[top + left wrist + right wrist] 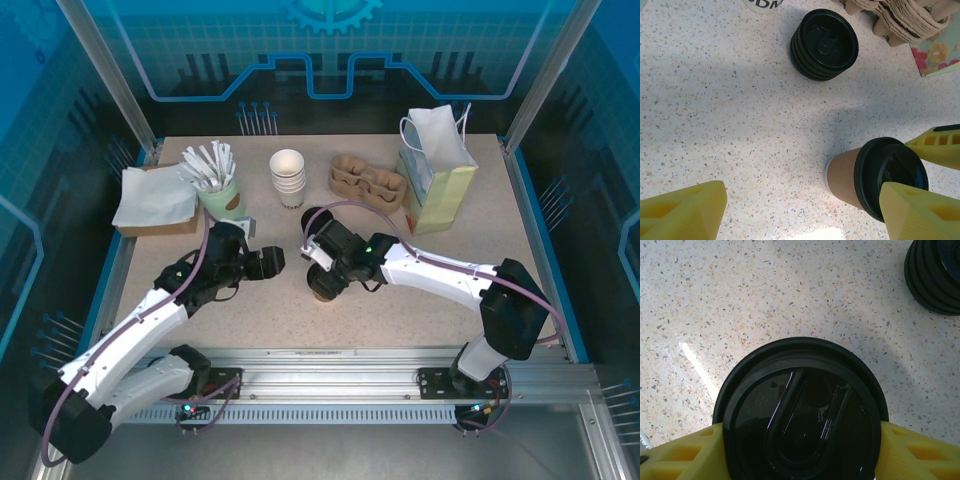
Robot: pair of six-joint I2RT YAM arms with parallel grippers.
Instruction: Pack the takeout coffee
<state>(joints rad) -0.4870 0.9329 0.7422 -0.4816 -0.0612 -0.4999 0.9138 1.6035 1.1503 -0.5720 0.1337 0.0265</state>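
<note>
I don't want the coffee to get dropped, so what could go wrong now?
1. The right end effector grips the coffee cup by its lid, not its body. When lifted, the lid might pop off and the cup could fall.
2. The open left end effector sits close beside it, so the two arms might bump.
3. The stack of lids is nearby and could get knocked.

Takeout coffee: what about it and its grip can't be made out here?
Top external: the right gripper covers most of the takeout coffee.
Right wrist: the lid hides the cup body and where the fingers meet it; the bottom edge cuts off the lid.
Left wrist: the left gripper has one finger across part of the lid.
</note>
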